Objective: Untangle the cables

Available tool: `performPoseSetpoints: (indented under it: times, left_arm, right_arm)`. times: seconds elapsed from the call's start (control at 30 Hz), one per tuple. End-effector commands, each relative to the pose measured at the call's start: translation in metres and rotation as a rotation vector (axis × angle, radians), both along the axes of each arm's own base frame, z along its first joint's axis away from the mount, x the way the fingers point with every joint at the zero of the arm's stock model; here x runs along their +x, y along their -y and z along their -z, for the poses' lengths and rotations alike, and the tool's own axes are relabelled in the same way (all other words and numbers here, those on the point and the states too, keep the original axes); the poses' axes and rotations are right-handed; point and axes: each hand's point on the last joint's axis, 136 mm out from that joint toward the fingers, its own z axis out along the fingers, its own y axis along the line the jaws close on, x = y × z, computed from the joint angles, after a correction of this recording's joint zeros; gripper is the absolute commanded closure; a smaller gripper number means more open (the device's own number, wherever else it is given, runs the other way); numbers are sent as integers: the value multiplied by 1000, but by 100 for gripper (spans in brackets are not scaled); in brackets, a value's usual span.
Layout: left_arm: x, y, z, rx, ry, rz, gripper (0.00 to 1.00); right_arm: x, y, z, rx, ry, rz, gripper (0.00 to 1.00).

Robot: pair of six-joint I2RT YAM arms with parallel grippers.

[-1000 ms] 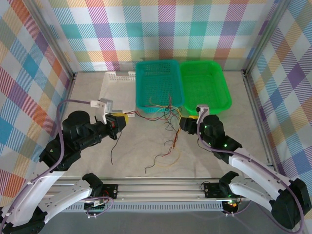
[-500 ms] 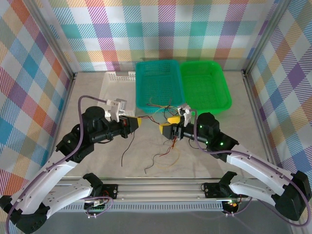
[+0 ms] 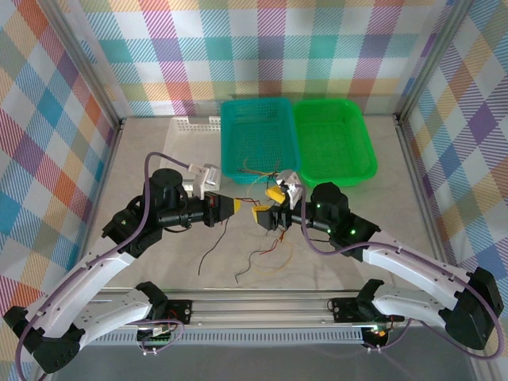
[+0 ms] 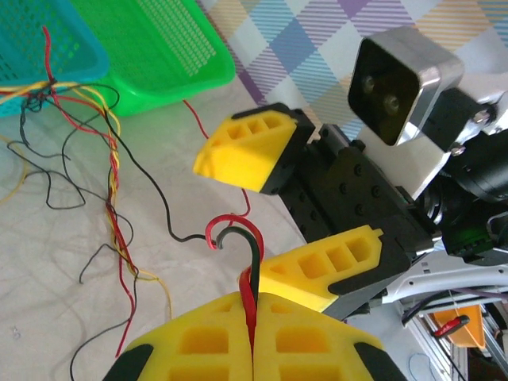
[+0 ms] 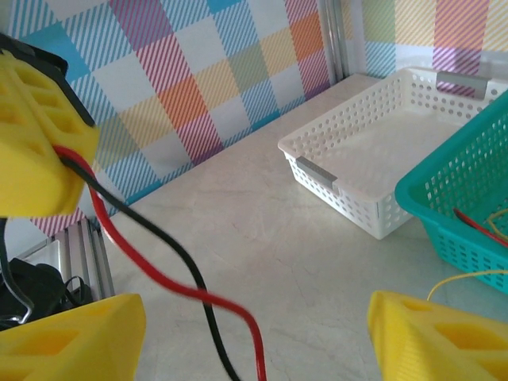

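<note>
The cables (image 3: 268, 181) are thin red, yellow, orange and black wires, knotted at the teal basket's front edge and trailing down onto the table (image 3: 262, 255). My left gripper (image 3: 236, 207) is shut on a red wire and a black wire (image 4: 255, 262), which loop out of its yellow fingertips (image 4: 254, 300). My right gripper (image 3: 267, 205) faces it, open. Its two yellow fingers (image 4: 246, 151) stand above and below that loop without touching it. In the right wrist view the same red and black wires (image 5: 190, 286) cross between the open right gripper (image 5: 258, 317).
A teal basket (image 3: 258, 119) and a green basket (image 3: 333, 135) stand side by side at the back, and a white basket (image 3: 186, 135) lies left of them. A metal rail (image 3: 254, 305) runs along the near edge. Checked walls close in both sides.
Both arms have swung in towards the middle. The left gripper carried its wires rightwards. The right gripper moved left, turned to face it and opened wider.
</note>
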Motion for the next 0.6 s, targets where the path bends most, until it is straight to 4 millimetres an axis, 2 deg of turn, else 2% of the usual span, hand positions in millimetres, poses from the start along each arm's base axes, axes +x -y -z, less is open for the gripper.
performPoseSetpoints:
  times: [0.0, 0.07, 0.43, 0.57]
  left_arm:
    - [-10, 7, -16, -31, 15, 65, 100]
    - [-12, 8, -15, -27, 11, 78, 100]
    - [-15, 7, -19, -15, 37, 91, 100]
    - [-17, 9, -20, -25, 37, 108, 97]
  right_arm:
    - [3, -6, -22, 37, 92, -6, 28]
    - [3, -7, -21, 36, 94, -7, 35]
    - [-7, -4, -21, 51, 66, -35, 99]
    - [-13, 0, -26, 75, 68, -45, 100]
